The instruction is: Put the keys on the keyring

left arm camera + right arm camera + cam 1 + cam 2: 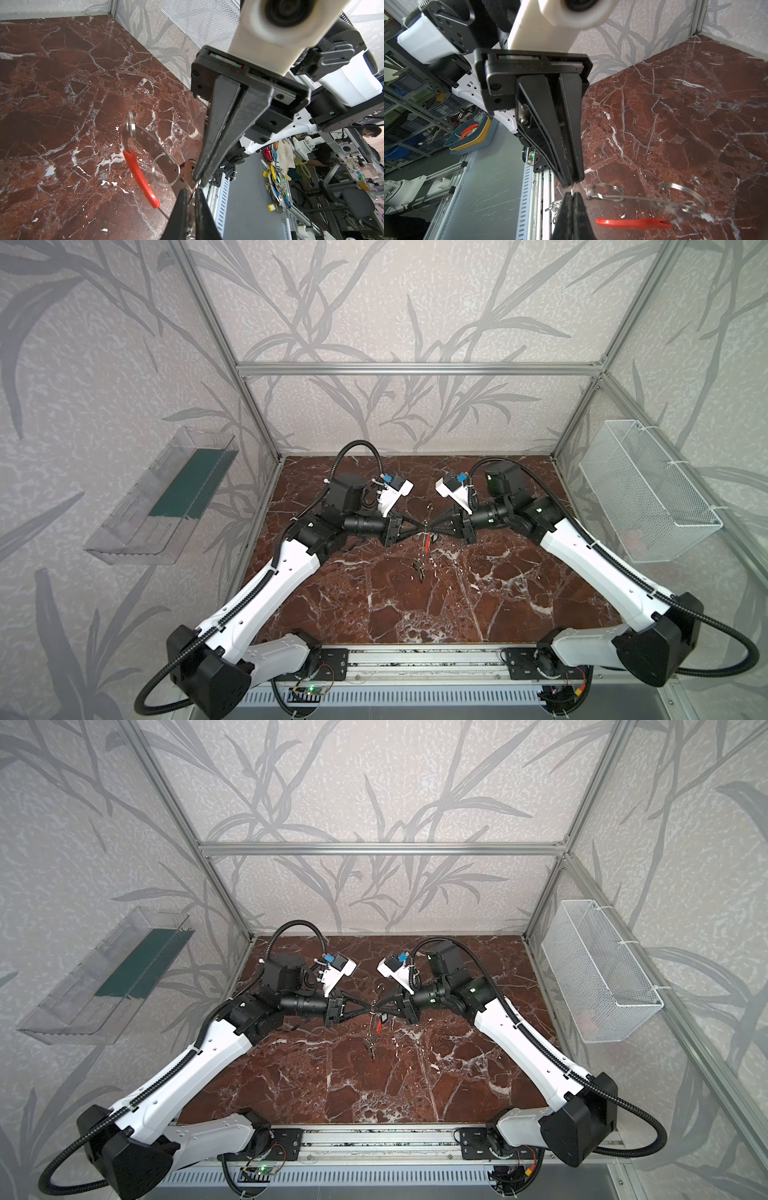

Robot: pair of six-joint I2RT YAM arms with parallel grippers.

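The keyring held over the surface.
The right hand is clenched on its rim above the surface's middle; the left hand pinches a thin metal piece there; a key lies beneath.

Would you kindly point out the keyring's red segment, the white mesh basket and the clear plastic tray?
keyring's red segment (138, 176): left wrist view, mid-length of the red strip.
white mesh basket (648, 489): in a top view, its mesh side wall.
clear plastic tray (124, 526): in a top view, its clear wall.
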